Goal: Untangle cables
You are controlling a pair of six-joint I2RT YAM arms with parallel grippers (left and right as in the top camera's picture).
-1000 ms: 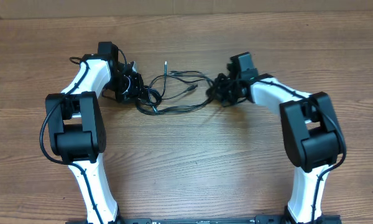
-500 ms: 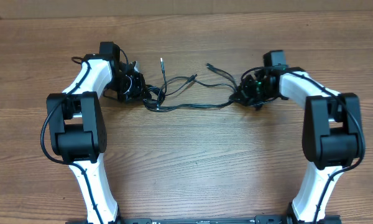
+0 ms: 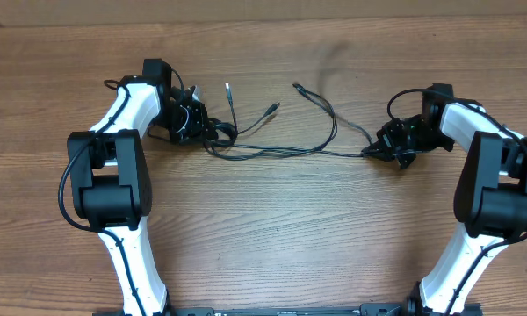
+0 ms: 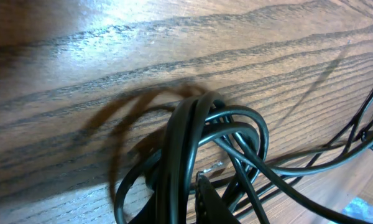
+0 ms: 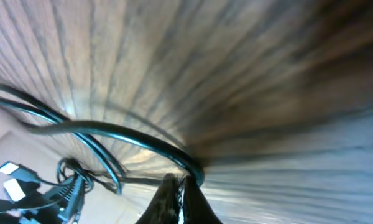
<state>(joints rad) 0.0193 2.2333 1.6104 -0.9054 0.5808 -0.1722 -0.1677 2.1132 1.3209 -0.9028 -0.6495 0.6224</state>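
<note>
Thin black cables [image 3: 281,147] stretch across the wooden table between my two grippers, with loose plug ends [image 3: 228,88] toward the back. My left gripper [image 3: 198,130] is shut on a bundle of cable loops [image 4: 193,143] at the left, seen close in the left wrist view around the fingers [image 4: 189,199]. My right gripper [image 3: 382,147] is shut on a bend of cable at the right. In the right wrist view the fingers [image 5: 180,196] pinch a cable [image 5: 143,146] that curves away to the left.
The wooden table [image 3: 272,237] spans the whole view. Both white arms reach in from the front edge, their bases at the left [image 3: 105,189] and at the right [image 3: 496,193]. Thicker black wires run along each arm.
My right gripper has pulled its bend of cable far to the right, stretching the cables out into a long line. The tangle has loosened and spread. My left gripper has stayed put on its bundle.
</note>
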